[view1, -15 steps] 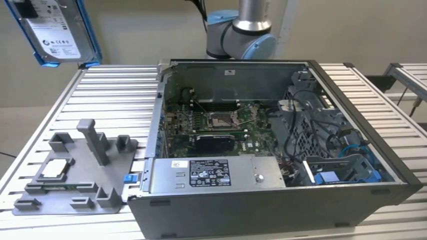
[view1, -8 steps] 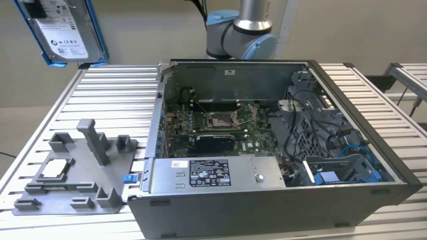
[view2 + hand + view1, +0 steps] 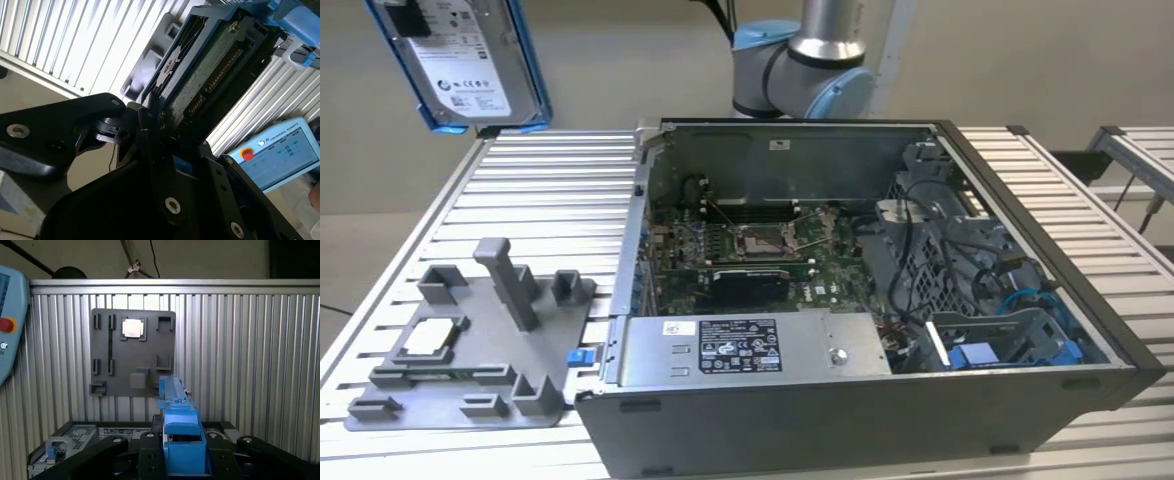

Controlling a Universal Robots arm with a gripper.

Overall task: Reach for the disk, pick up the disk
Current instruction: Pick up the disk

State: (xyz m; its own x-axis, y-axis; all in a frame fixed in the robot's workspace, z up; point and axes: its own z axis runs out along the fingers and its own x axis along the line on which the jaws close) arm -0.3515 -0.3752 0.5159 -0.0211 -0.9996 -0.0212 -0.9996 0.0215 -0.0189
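**Q.** Which bodies appear, largest first?

**A.** A slatted aluminium table [image 3: 520, 170] carries an open computer case [image 3: 854, 430] with its motherboard exposed. The base of the robot arm [image 3: 807, 60] rises behind the case. A grey fixture plate [image 3: 487, 330] lies on the table at the exterior view's left.

**Q.** Where is the disk?

**A.** The disk [image 3: 467, 55] hangs at the exterior view's upper left, well clear of the table. Its label faces the camera and the blue bracket frames its rim. It sits neither in the case nor on the plate.

**Q.** How do the jaws stand?

**A.** In the second wrist view the gripper [image 3: 152, 122] is pinching one end of the disk. The green circuit-board face is turned toward that camera.

**Q.** Which spatial relation governs the grasp?

**A.** The disk lies between the jaws, and its long axis runs straight out from the gripper. In the exterior view that axis is near upright, slightly tilted. In the first wrist view the disk is seen edge-on, with the fixture plate beyond its far end and well apart. By this evidence both the reach and the pick-up appear accomplished.

**Q.** And the smallest item?

**A.** A white-topped chip module [image 3: 430, 335] is seated on the plate, well apart from the disk.
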